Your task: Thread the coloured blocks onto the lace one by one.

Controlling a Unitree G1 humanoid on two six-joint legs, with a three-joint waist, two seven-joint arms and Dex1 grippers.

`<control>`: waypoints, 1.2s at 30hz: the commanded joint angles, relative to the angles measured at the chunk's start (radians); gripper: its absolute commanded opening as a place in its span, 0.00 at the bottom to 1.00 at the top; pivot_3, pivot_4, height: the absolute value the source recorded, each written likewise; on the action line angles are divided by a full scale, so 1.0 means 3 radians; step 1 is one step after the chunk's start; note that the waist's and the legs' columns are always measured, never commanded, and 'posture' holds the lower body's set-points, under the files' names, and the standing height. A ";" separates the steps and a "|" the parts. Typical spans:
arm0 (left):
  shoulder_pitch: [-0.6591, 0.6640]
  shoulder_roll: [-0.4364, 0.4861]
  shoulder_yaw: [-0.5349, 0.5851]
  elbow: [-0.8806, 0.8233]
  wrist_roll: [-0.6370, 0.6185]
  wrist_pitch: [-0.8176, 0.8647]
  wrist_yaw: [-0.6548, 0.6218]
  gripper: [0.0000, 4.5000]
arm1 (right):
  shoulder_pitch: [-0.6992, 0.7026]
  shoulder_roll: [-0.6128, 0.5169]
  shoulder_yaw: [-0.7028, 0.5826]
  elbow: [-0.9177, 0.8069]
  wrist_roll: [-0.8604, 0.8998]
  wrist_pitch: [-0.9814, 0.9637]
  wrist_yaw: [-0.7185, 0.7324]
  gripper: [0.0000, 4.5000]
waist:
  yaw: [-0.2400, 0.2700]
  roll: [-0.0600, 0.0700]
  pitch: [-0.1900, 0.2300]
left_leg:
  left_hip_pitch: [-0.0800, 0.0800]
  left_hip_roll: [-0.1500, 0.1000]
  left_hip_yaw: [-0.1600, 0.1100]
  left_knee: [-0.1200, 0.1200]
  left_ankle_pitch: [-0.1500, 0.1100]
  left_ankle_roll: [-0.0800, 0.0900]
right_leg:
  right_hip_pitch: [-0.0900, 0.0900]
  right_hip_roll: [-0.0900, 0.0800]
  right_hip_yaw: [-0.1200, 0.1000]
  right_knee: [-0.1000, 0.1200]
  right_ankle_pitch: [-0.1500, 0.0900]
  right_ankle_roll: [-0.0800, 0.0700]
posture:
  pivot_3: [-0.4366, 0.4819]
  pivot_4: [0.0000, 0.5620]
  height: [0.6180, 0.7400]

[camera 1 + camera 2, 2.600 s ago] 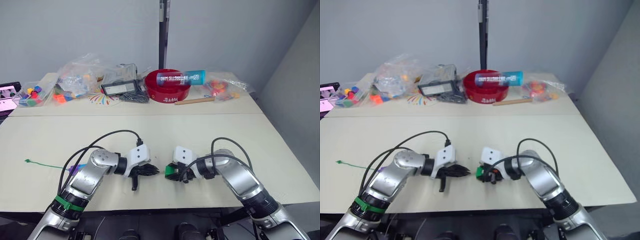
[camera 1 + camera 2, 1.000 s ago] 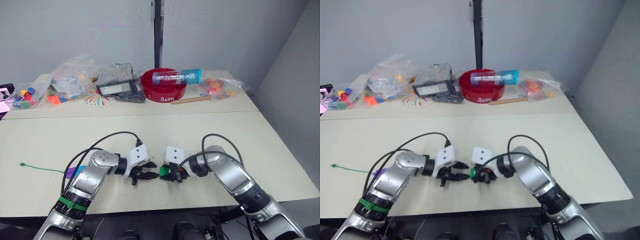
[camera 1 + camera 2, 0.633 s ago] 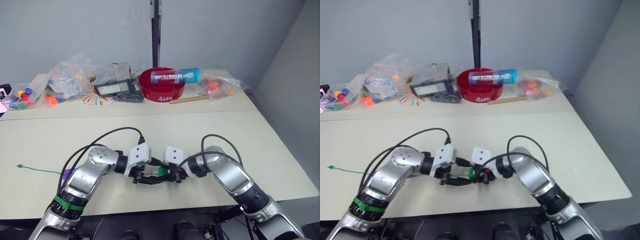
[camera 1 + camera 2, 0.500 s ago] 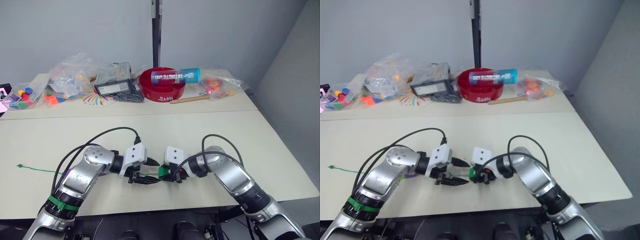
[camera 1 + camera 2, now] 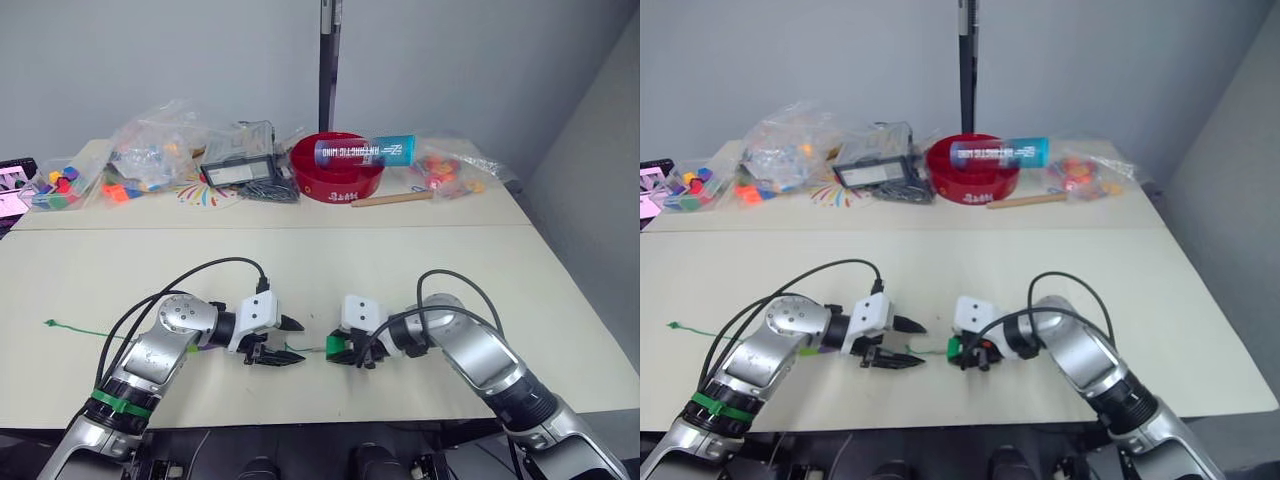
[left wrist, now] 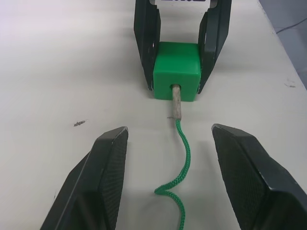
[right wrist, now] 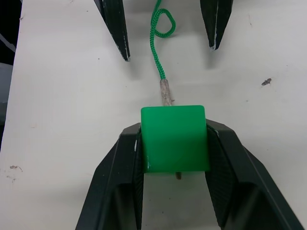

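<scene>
Head views: the right claw (image 5: 352,352) is clamping a green block (image 5: 337,349) low over the surface (image 5: 400,270), keeping its hole level for threading; the released left claw (image 5: 278,343) is facing it. The lace (image 5: 90,331) is trailing off to the robot's left. A red bowl (image 5: 340,178) is carrying a blue tube (image 5: 364,152).

Left wrist view: the lace's pale tip (image 6: 176,101) is sitting in the block's hole, ungripped.

Right wrist view: the tip is poking out behind the block, probably ready for pulling.

Cream table (image 5: 300,270) (green lace (image 5: 85,330), red bowl (image 5: 340,180))
</scene>
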 commanded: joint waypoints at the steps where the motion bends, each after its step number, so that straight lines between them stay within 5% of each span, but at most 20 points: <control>1: -0.0032 -0.0004 -0.0049 0.0032 0.0086 -0.0145 0.0028 0.65 | 0.0088 -0.0030 0.0101 -0.0036 0.0052 0.0115 0.0028 0.26 | 0.0000 0.0000 0.0000 | 0.0000 0.0000 0.0000 0.0000 0.0000 0.0000 | 0.0000 0.0000 0.0000 0.0000 0.0000 0.0000 | 0.48 0.27 0.92; 10: -0.0019 -0.0036 -0.0098 0.0023 0.0097 -0.0123 0.0032 0.02 | 0.0089 -0.0016 0.0091 -0.0096 0.0084 0.0194 -0.0004 0.26 | 0.0001 0.0000 0.0000 | -0.0001 0.0000 -0.0001 0.0001 0.0000 0.0000 | 0.0000 0.0000 -0.0001 0.0001 0.0000 0.0000 | 0.48 0.27 0.92; 24: -0.0195 -0.0268 -0.0229 -0.0344 0.0076 0.0282 0.0224 0.01 | -0.0005 0.0120 0.0159 -0.0052 0.0082 0.0267 -0.0102 0.26 | -0.0026 0.0001 0.0000 | 0.0003 0.0000 -0.0001 0.0003 0.0000 0.0000 | 0.0001 0.0001 0.0000 0.0007 0.0000 0.0000 | 0.48 0.27 0.92; 33: -0.0132 -0.0108 -0.0236 -0.0393 0.0070 0.0379 0.0158 0.01 | -0.0028 0.0169 0.0172 -0.0035 0.0070 0.0288 -0.0138 0.26 | -0.0047 0.0000 0.0000 | 0.0006 0.0000 -0.0003 0.0004 0.0000 0.0000 | 0.0002 0.0001 -0.0001 0.0011 0.0000 -0.0001 | 0.48 0.27 0.92; 36: -0.0113 -0.0063 -0.0219 -0.0399 0.0066 0.0369 0.0159 0.19 | -0.0023 0.0174 0.0173 -0.0037 0.0073 0.0293 -0.0146 0.26 | -0.0072 0.0000 0.0000 | 0.0006 0.0000 -0.0003 0.0004 0.0000 0.0000 | 0.0002 0.0001 -0.0001 0.0012 0.0000 -0.0001 | 0.48 0.27 0.92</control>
